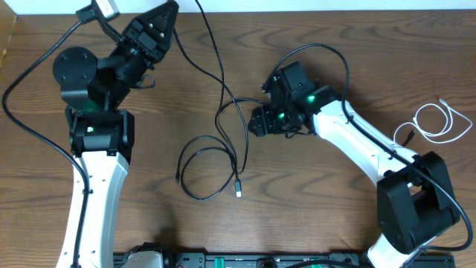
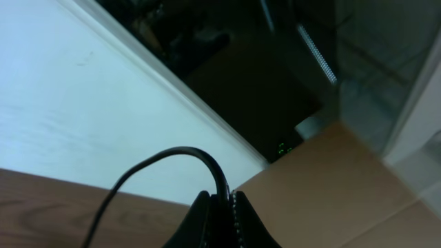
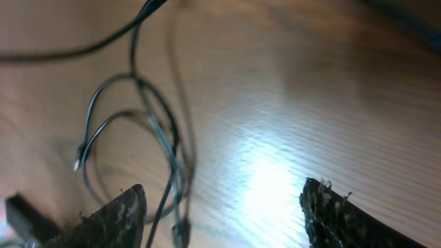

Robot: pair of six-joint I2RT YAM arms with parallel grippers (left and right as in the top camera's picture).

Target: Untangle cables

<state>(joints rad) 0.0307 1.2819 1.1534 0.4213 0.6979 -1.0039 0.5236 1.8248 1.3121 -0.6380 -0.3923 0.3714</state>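
A thin black cable (image 1: 210, 173) lies looped on the wooden table, with a small plug end (image 1: 238, 190) at the front. One strand runs up and left to my left gripper (image 1: 171, 10), raised near the table's far edge. In the left wrist view that gripper (image 2: 222, 196) is shut on the black cable (image 2: 172, 153), which arches out from between its fingers. My right gripper (image 1: 253, 121) hovers just right of the tangle, open. The right wrist view shows its fingers (image 3: 120, 217) wide apart with the cable loops (image 3: 141, 127) ahead and nothing between them. A white cable (image 1: 439, 123) lies coiled at the far right.
Thicker black wires (image 1: 30, 63) run from the arm bases on both sides. The left arm's base (image 1: 97, 130) stands at the left and the right arm's base (image 1: 413, 205) at the front right. A dark equipment strip (image 1: 245, 260) lines the front edge.
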